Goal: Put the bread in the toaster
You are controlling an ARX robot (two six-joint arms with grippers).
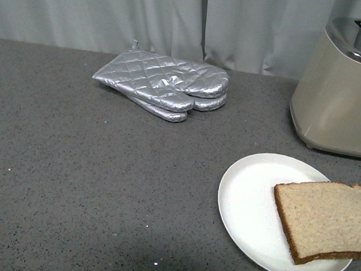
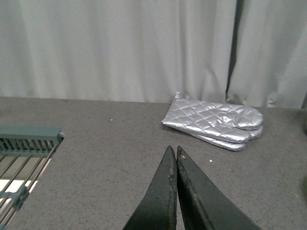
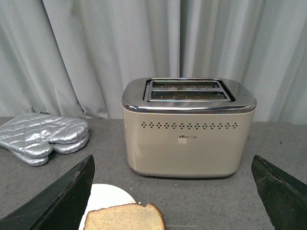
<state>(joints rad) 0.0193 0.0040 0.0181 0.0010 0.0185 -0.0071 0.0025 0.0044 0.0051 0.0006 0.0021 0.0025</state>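
Note:
A slice of light-brown bread (image 1: 326, 219) with a darker crust lies flat on the right part of a round white plate (image 1: 250, 202), hanging a little over its right rim. The beige toaster (image 1: 344, 103) with a chrome slotted top stands behind the plate at the right edge. In the right wrist view the toaster (image 3: 188, 129) faces me, both slots empty, and the bread (image 3: 125, 217) sits low between my wide-open right gripper (image 3: 172, 165) fingers. My left gripper (image 2: 173, 149) is shut on nothing, hovering over bare counter. Neither arm shows in the front view.
Two quilted silver oven mitts (image 1: 162, 84) lie stacked at the back middle of the grey speckled counter (image 1: 91, 179). A grey wire rack (image 2: 24, 153) sits beside the left gripper. White curtains (image 1: 145, 15) close off the back.

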